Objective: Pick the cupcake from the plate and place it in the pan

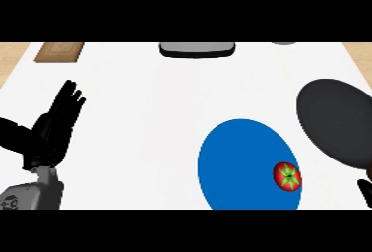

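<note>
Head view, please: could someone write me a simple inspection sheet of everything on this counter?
Surface: white counter, wood strips at the far corners.
Job's things: red and green cupcake on the right edge of the blue plate; dark pan at the right, nothing in it.
Clutter: brown board far left; grey tray-like item far centre.
Robot hands: left robot hand open, fingers up, resting at the left; right robot hand barely shows at the lower right edge.
Cables: nothing seen.
Surroundings: nothing seen.

Bright, even light; white counter [145, 123] shadowless, no glare; round plate [240, 162] stretched tall.
</note>
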